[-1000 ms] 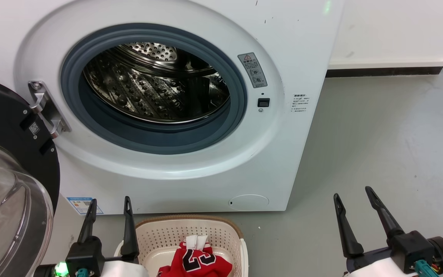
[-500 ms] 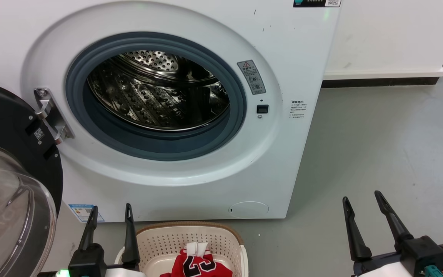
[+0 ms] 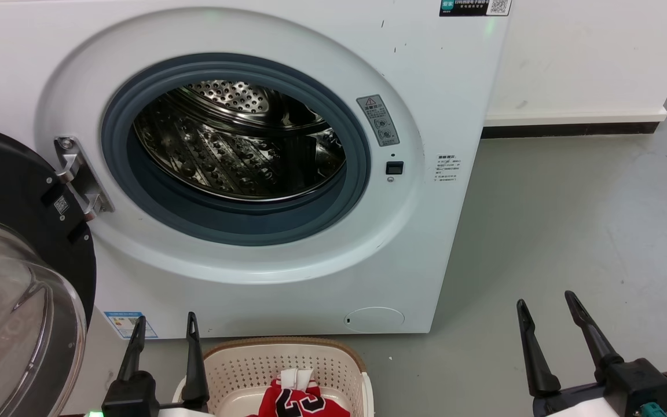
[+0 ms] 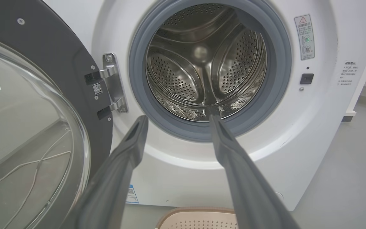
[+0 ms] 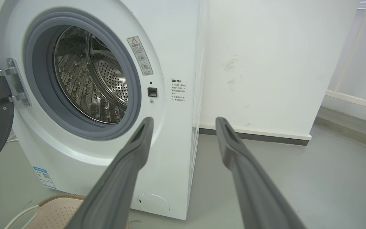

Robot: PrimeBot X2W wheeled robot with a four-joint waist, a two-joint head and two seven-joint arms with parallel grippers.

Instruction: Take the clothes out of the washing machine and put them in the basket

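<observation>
The drum (image 3: 235,145) of the washing machine (image 3: 438,87) looks bare in every view. The clothes (image 3: 301,399), a red jersey among them, lie in the basket (image 3: 287,343) on the floor (image 3: 571,231) just in front of the washer, so the job seems close to done. The main risk is probably a small garment missed low behind the grey seal, where the near floor of the drum is hidden. The left tool (image 3: 165,317) hangs with its fingers well spread and nothing between them, just left of the basket and near the open door (image 3: 15,191). A careless sweep could strike the glass or shove the basket aside. The right tool (image 3: 545,298) is likewise spread and holds nothing, well off to the right over bare floor. Against a second ago, the whole head view has slid down, so the camera tilted. The washer, basket and jersey have kept their places, and only the right tool sits slightly further right.
</observation>
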